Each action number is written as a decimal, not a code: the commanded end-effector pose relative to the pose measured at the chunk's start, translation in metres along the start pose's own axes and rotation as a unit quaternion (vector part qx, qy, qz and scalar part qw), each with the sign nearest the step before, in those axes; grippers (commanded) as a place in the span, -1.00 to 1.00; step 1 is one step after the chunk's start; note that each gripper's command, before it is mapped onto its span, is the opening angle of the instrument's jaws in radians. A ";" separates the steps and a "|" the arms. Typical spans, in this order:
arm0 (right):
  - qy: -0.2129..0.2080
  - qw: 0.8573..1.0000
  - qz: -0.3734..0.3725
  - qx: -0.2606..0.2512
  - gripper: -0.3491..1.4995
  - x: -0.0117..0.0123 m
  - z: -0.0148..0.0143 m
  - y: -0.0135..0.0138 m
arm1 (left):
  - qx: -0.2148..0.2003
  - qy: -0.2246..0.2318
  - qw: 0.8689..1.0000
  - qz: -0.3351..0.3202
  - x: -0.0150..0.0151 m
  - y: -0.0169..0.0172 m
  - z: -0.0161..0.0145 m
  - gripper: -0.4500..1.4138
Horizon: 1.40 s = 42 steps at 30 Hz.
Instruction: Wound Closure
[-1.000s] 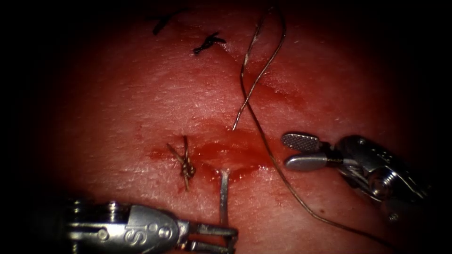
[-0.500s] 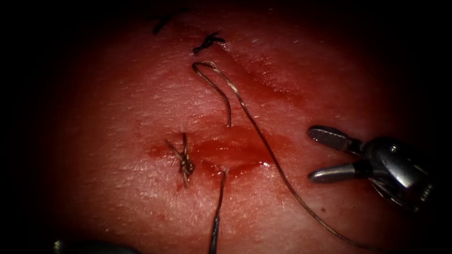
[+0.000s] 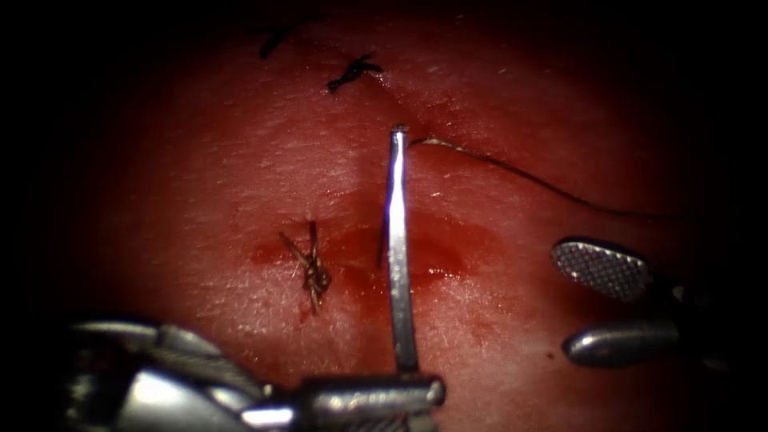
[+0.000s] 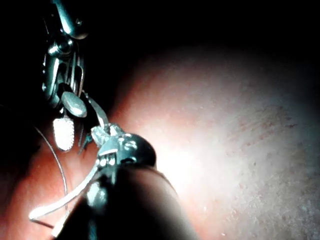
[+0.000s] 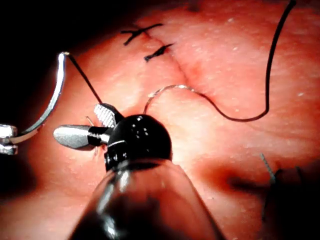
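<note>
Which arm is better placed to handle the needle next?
Right, probably. The left claw is shut on the needle near its tip end; the needle is out of the tissue. The right claw is open, holding nothing.

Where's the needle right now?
Endoscope view: the needle stands clear above the cut, held near its lower end by the left gripper, just right of the tied knot.

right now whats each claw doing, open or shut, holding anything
Left claw: shut on the needle near its pointed end; the needle is clear of the tissue, with the thread trailing from its far end.
Right claw: open, holding nothing.
</note>
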 end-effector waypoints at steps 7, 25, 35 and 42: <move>0.008 0.992 0.121 -0.015 0.41 0.0006 0.0034 -0.0001 | 0.011 0.039 0.999 0.023 0.0037 -0.0021 0.0024 -1.00; -0.054 0.972 0.223 -0.050 0.70 -0.0031 0.0104 0.0093 | 0.028 0.028 0.997 0.067 0.0053 -0.0038 0.0030 -1.00; -0.065 0.972 0.222 -0.030 0.61 -0.0034 0.0104 0.0089 | 0.030 0.024 0.997 0.068 0.0054 -0.0039 0.0030 -1.00; -0.070 0.972 0.223 -0.013 0.52 -0.0032 0.0106 0.0082 | 0.030 0.024 0.997 0.069 0.0057 -0.0039 0.0030 -1.00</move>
